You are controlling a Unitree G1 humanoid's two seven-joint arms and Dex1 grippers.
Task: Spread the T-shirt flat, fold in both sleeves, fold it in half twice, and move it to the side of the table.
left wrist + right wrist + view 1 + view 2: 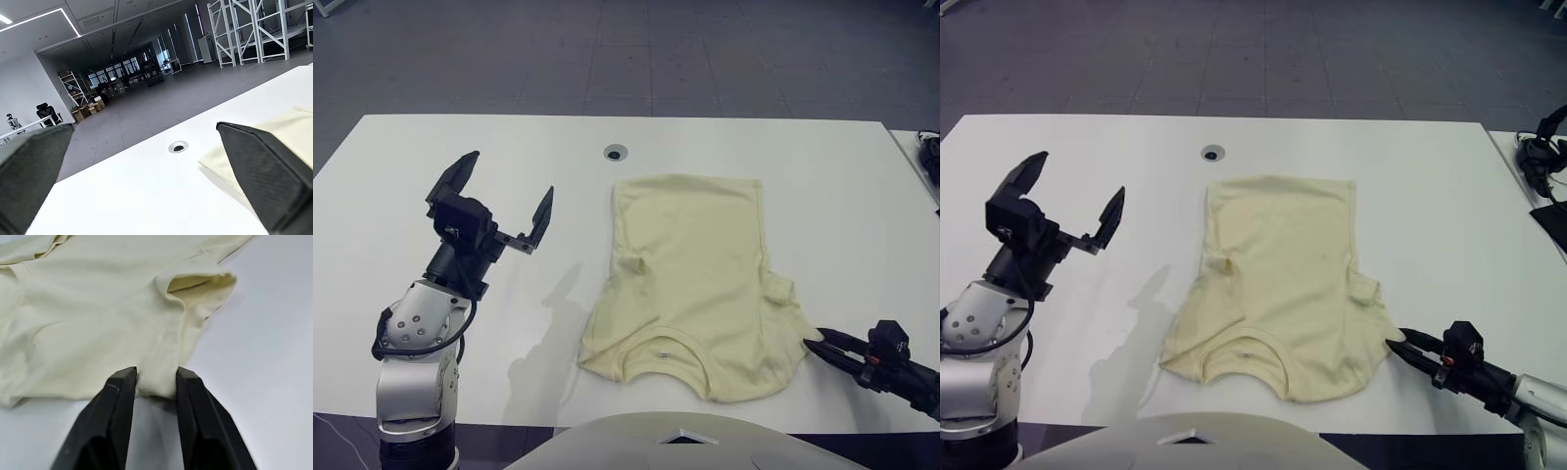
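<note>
The T-shirt (695, 274), pale yellow, lies on the white table (460, 137) somewhat toward the right-hand edge. Its hem (690, 180) points to the far edge and its collar (661, 352) lies close to the near edge. The body is mostly flat, with some rumpling at the shoulders. The left sleeve (631, 264) is tucked in against the body, leaving a small crease along that side. The right sleeve (200, 284) is bunched and stands partly open at its cuff, projecting a little toward the right-hand edge of the table. The right tool (811, 339) sits low at the near right corner of the garment, level with the table surface. Its two dark fingers (120, 401) are drawn close together, and a fold of the shirt's shoulder corner fills the narrow gap between them; the tool is pinching that fold. The left tool (509, 174) is held up above the left half of the table, well apart from the shirt. Its fingers (264, 176) are spread wide and nothing is between them. A round cable hole (616, 152) is set in the table near the far edge, just beyond the far left corner of the shirt and not touching it. Past the right-hand edge of the table, a second white surface carries some dark equipment with cables (1540, 152); what it is cannot be told. Grey tiled floor (626, 49) lies beyond the far edge.
</note>
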